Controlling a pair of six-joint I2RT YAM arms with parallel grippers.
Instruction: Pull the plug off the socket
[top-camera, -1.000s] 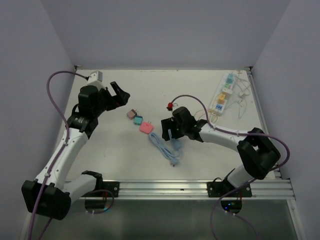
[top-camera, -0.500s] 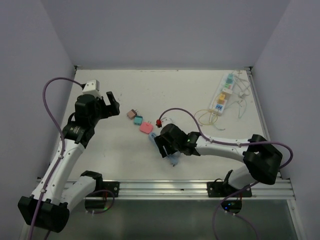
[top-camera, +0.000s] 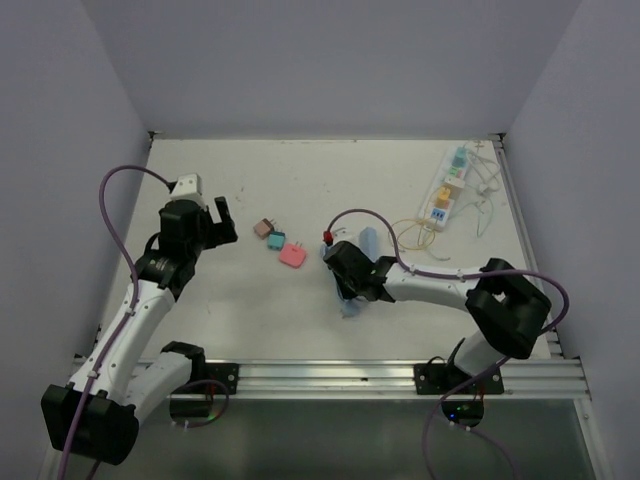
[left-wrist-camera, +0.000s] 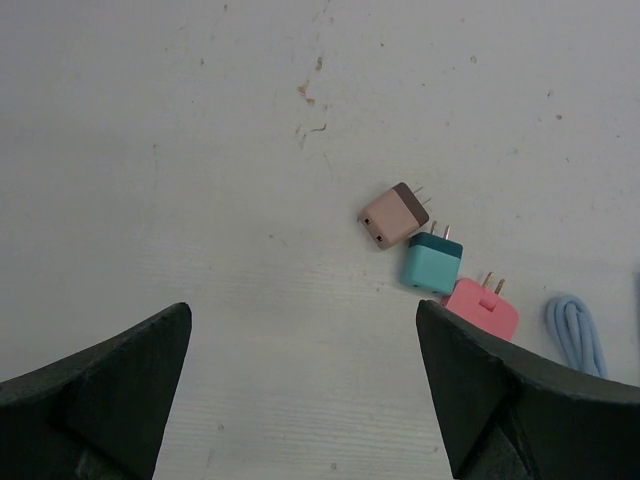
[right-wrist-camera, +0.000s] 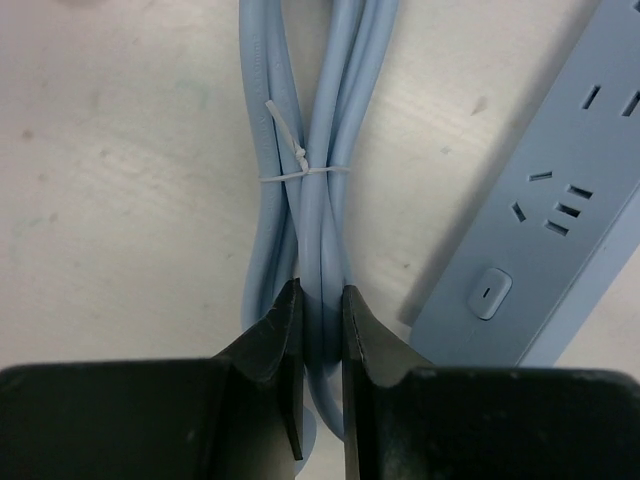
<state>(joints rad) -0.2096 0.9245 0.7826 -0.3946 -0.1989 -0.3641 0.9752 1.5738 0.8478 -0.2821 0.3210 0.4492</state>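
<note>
Right end effector (right-wrist-camera: 320, 300) now clamped — on blue cable (right-wrist-camera: 345, 90).

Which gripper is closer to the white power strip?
Right. The right gripper grips the light-blue cable mid-table, well short of the white power strip; the left gripper hangs open at the far left.

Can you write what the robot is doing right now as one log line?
left gripper: open | right gripper: shut on blue cable | white power strip: untouched
</note>
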